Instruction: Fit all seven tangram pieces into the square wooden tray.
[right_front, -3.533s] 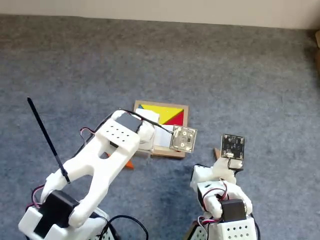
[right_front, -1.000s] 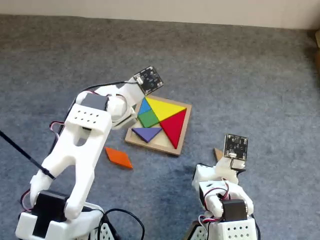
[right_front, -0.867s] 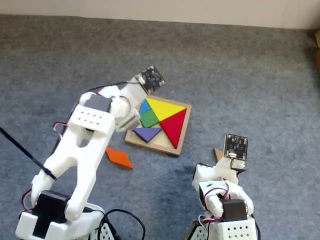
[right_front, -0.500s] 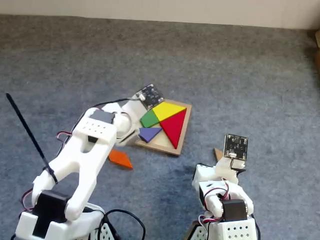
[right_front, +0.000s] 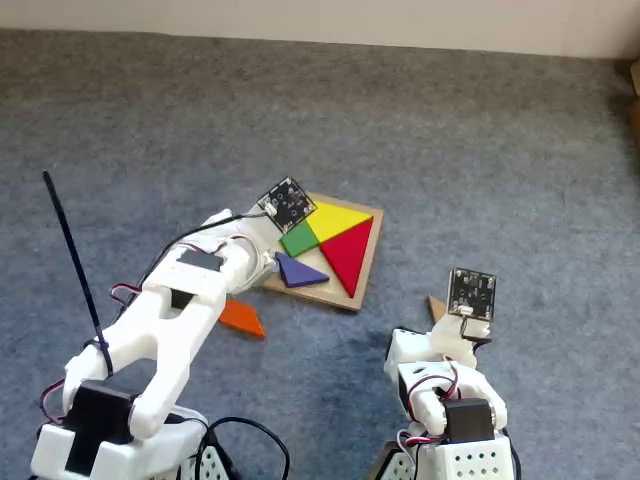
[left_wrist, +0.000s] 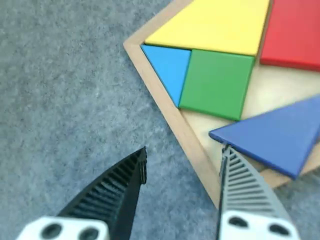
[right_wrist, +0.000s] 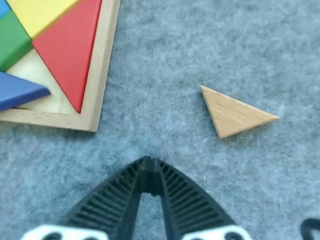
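Blue triangle (right_front: 297, 270), long edge slanting lower right, overlaps wooden tray (right_front: 371, 252) rim; left gripper (left_wrist: 183, 150) spread, right gripper (right_wrist: 150, 161) clenched, empty.

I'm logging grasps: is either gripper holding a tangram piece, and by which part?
Nothing is held. The left gripper is open over the tray's rim; the right gripper is shut and empty.

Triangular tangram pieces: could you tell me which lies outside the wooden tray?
The unpainted wooden triangle, alone on the grey carpet apart from the tray; the coloured triangles lie on it.
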